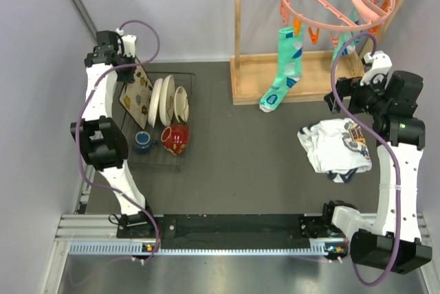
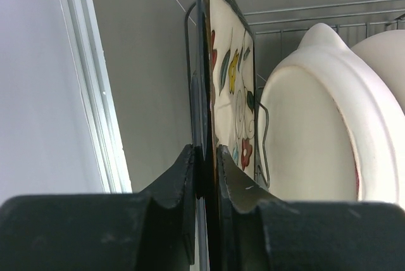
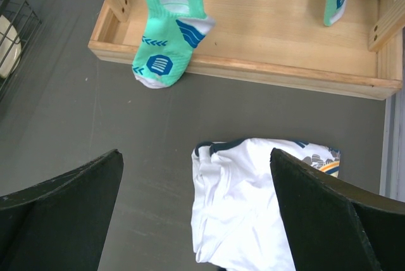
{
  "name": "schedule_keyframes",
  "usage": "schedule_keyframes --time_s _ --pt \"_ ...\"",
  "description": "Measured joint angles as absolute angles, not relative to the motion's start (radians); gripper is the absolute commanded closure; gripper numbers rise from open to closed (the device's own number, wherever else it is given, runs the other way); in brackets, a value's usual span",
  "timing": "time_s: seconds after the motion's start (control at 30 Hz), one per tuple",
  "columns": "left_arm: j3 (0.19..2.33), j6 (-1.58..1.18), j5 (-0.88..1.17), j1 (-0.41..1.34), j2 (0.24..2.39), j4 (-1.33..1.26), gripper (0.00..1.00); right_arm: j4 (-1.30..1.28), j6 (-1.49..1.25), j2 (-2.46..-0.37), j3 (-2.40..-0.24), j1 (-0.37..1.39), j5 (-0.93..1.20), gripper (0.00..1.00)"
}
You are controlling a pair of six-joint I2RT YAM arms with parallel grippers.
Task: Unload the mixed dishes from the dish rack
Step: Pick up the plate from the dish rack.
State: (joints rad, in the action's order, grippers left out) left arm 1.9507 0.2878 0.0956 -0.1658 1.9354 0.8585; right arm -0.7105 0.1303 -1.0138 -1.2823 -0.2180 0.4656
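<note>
The left gripper pinches the square plate, cream with bright flowers. The right gripper is spread wide.

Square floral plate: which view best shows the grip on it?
Left wrist: the left gripper is pinched on the edge of the square floral plate. Top external shows its floral face in the dish rack; right wrist does not show it.

left tool clamped, right tool spread wide
</note>
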Motion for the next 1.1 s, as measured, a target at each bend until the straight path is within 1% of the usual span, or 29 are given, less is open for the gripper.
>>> schedule_keyframes --time_s 0.33,0.5,0.73,1.1 --pt "1.990 0.250 0.058 -0.160 1.940 0.927 1.00 -0.699 0.130 -1.007 -1.269 -0.218 0.466 0.01" --pt "2.047 0.231 0.032 -0.152 1.940 0.960 1.00 -0.697 0.130 -1.003 -1.269 -0.218 0.466 0.01" --pt "2.110 0.229 -0.002 -0.137 1.940 0.958 1.00 -0.696 0.130 -1.001 -1.269 -0.218 0.466 0.01" --pt "2.114 0.221 -0.015 -0.136 1.920 0.941 1.00 -0.695 0.130 -1.000 -1.261 -0.218 0.466 0.01"
